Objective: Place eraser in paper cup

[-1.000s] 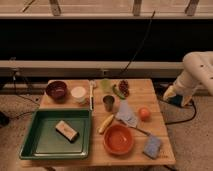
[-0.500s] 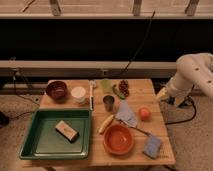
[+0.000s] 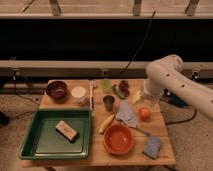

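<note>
One eraser point(image 3: 67, 130) is seen lying flat inside the green tray point(image 3: 30, 142), near the tray's middle and turned at a slant to its walls. The paper cup point(image 3: 78, 93) is stood upright just behind the tray's back rim, toward the tray's right corner, apart from the eraser. A dark red-brown bowl point(image 3: 56, 90) is also set behind the tray's back rim, nearer its left half. A small grey metal cup point(image 3: 108, 102) is placed just past the tray's back right corner. A banana point(image 3: 105, 123) is laid just beside the tray's right wall, and an orange bowl point(image 3: 118, 139) is set beyond it, farther from the tray. Still farther right of the tray, a grey cloth point(image 3: 126, 114), an orange ball point(image 3: 144, 114) and a blue sponge point(image 3: 152, 146) are spread over the bench point(image 3: 162, 131). The gripper point(image 3: 141, 96) is held well apart from the tray, over the back right part of the bench, at the end of a white arm point(image 3: 170, 75) that comes in from the side opposite the tray. Whether it is set wide or narrow cannot be told.
</note>
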{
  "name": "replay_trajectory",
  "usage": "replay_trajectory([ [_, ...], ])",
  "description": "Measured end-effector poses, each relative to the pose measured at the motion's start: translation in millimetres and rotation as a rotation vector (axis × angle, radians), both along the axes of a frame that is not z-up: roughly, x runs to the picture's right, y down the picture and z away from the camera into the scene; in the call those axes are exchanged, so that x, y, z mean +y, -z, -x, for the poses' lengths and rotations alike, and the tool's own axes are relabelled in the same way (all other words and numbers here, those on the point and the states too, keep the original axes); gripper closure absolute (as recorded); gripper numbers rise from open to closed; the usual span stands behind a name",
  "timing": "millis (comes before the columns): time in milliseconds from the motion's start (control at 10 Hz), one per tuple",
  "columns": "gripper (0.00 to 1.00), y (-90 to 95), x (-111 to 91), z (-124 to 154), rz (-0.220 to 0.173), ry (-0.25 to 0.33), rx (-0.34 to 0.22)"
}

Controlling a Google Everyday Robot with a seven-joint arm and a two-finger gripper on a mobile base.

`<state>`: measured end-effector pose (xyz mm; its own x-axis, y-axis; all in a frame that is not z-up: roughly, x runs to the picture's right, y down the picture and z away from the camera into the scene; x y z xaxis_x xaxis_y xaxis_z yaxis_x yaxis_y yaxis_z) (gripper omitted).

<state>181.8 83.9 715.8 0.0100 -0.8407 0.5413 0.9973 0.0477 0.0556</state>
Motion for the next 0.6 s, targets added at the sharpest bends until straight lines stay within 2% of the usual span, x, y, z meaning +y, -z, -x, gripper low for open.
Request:
replay_trajectory([
  [400,0.38,-1.4,16.0,92.5,-0.058,0.157,-0.155],
  [600,0.38,-2.6,23.1,126.4,-0.084,0.225,-0.230],
])
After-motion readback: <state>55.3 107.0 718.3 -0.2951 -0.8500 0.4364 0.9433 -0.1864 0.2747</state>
